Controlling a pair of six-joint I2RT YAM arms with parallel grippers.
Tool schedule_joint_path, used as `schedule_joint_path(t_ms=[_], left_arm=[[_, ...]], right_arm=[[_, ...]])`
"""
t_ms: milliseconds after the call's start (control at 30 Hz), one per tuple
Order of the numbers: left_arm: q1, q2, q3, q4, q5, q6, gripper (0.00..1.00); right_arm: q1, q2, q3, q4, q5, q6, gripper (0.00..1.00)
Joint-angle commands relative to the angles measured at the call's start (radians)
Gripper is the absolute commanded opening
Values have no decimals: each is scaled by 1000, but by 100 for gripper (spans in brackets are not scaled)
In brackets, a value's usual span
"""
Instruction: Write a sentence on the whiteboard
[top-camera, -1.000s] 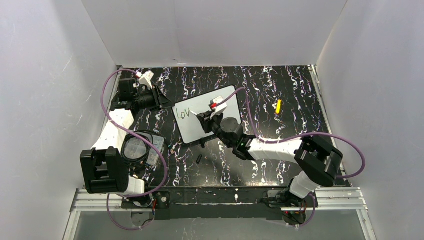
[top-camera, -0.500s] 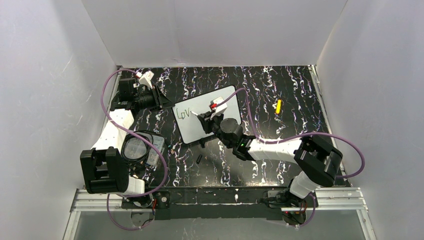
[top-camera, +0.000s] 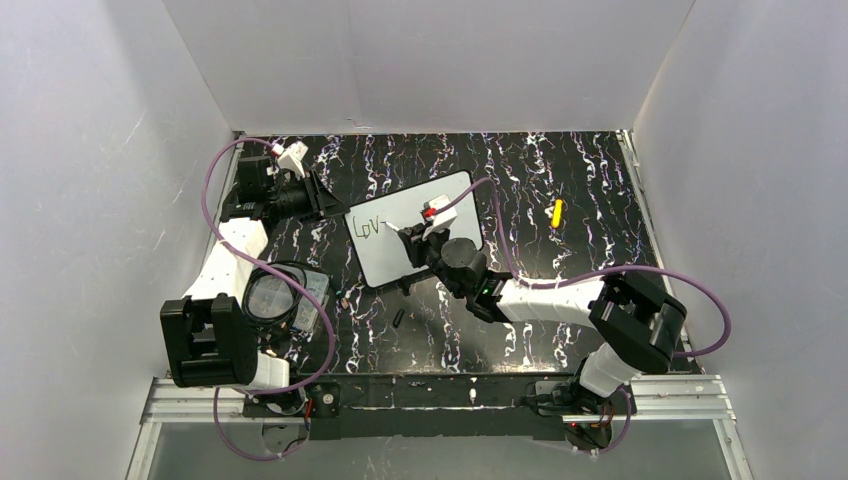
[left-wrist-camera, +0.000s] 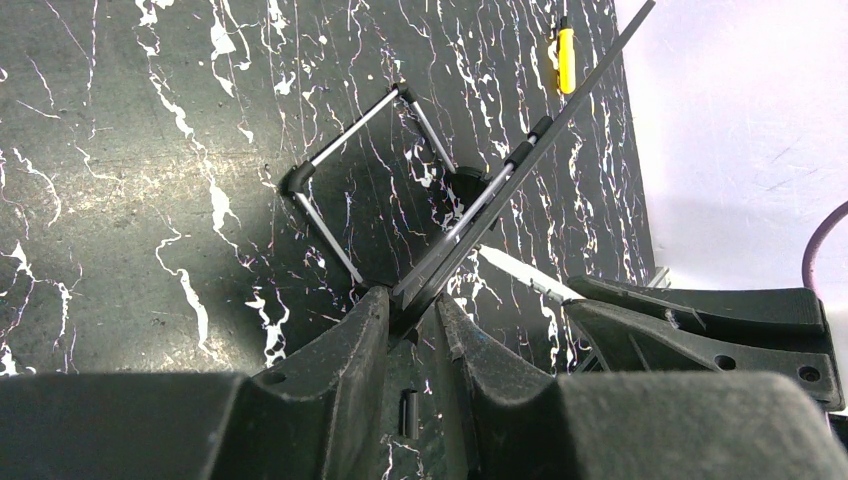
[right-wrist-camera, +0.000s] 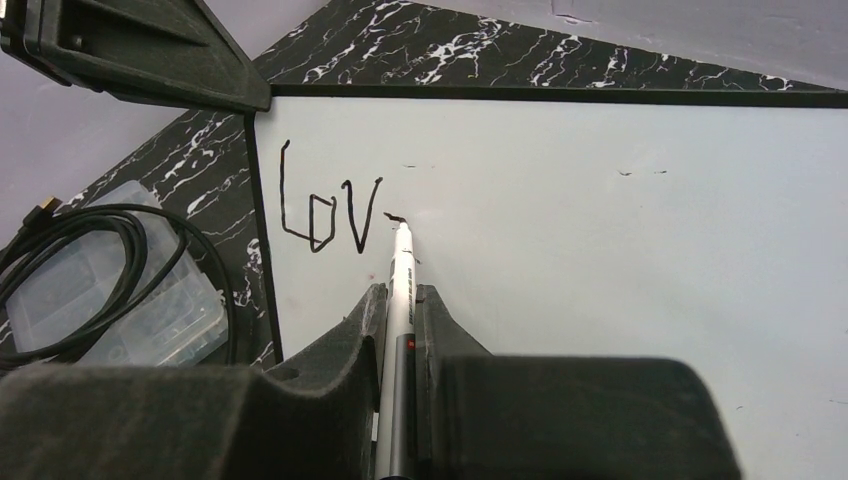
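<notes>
The whiteboard (top-camera: 440, 205) stands tilted on the black marbled table, with "LoV" and a short dash written in black near its left edge (right-wrist-camera: 330, 205). My left gripper (top-camera: 325, 203) is shut on the whiteboard's left edge; in the left wrist view the board's thin edge (left-wrist-camera: 520, 170) runs out from between the jaws (left-wrist-camera: 412, 308). My right gripper (top-camera: 408, 238) is shut on a white marker pen (right-wrist-camera: 400, 280), whose tip touches the board just right of the "V".
A yellow pen (top-camera: 557, 212) lies on the table right of the board, also in the left wrist view (left-wrist-camera: 566, 58). A small black cap (top-camera: 398, 318) lies in front of the board. A clear plastic box with a coiled black cable (top-camera: 280, 298) sits at the left.
The right gripper has shifted the pen tip slightly right, adding a short dash after "LoV". The left arm has not moved.
</notes>
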Motion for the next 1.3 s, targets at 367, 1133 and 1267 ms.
schedule_joint_path(t_ms=[367, 1133, 1267], left_arm=[[-1, -7, 25, -14, 50, 1, 22], [-2, -6, 25, -14, 51, -1, 22], [-2, -5, 27, -14, 51, -2, 22]], right_arm=[[-4, 14, 50, 57, -6, -54, 1], [-1, 8, -37, 12, -25, 12, 1], [-1, -2, -46, 10, -5, 12, 1]])
